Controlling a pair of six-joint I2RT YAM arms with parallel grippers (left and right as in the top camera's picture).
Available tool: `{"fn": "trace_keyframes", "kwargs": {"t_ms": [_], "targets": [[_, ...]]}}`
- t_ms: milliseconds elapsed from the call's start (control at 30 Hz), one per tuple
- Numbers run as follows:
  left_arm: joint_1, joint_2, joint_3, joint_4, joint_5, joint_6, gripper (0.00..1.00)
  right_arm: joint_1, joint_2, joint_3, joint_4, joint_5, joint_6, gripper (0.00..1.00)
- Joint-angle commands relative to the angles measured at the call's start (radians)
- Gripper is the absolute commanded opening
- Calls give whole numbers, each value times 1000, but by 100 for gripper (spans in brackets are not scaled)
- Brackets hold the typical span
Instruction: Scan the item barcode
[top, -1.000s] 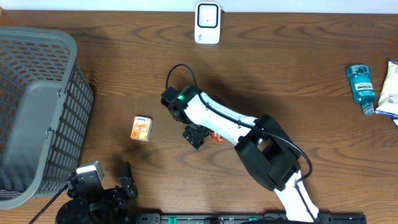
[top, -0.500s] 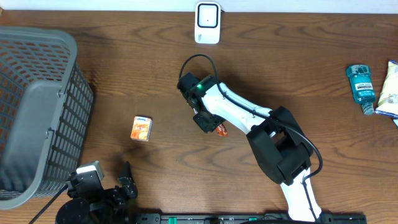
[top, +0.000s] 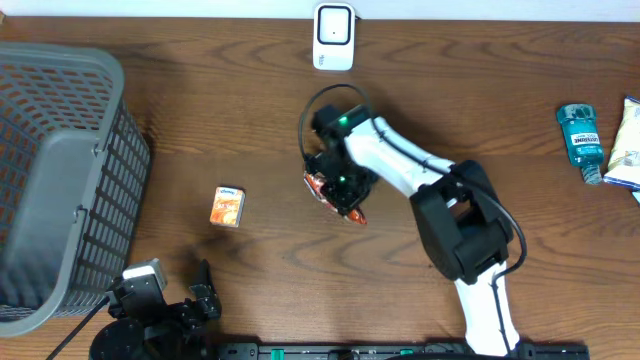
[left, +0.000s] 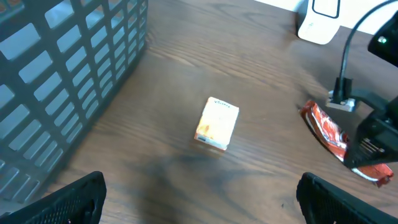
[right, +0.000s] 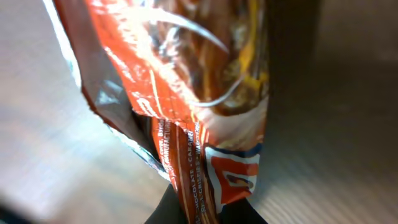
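Two grippers were mine. My right gripper (top: 343, 195) pinched one end of a red wrapper (top: 320, 185) near the middle of the table (top: 250, 120), well short of the white scanner (top: 333, 37) at the far edge. My left gripper (top: 205, 290) sat spread wide by the near edge, with an orange box (top: 227, 206) lying beyond it, near the basket (top: 60, 180).

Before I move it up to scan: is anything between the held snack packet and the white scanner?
Nothing visible. The right hand grips the snack packet; only bare table lies between it and the white scanner.
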Motion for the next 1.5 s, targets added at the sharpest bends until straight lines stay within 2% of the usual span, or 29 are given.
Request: {"fn": "trace_keyframes", "kwargs": {"t_ms": [0,67,100,133,167,200,533,600,767,1033,1300,1400,1467], "targets": [[5,-1,-2,1,9,-6,98,-73,31,8,-21,-288,-211,9],[5,-1,-2,1,9,-6,98,-114,31,8,-37,-336,-237,16],[5,-1,-2,1,9,-6,98,-133,31,8,-43,-356,-244,28],[5,-1,-2,1,9,-6,98,-151,31,8,-43,-364,-237,50],[5,-1,-2,1,9,-6,98,-163,31,8,-42,-363,-222,80],[5,-1,-2,1,9,-6,98,-174,31,9,-38,-360,-213,99],[5,-1,-2,1,9,-6,98,-126,14,46,-24,-343,-164,99],[5,-1,-2,1,9,-6,98,-94,-10,56,-10,-264,-127,99],[5,-1,-2,1,9,-6,98,9,-68,56,83,93,65,99],[5,-1,-2,1,9,-6,98,171,-49,-42,187,437,219,99],[5,-1,-2,1,9,-6,98,236,-46,-197,269,524,292,99],[5,-1,-2,1,9,-6,98,230,-45,-246,272,522,299,92],[5,-1,-2,1,9,-6,98,220,-45,-282,274,503,299,81]]}}
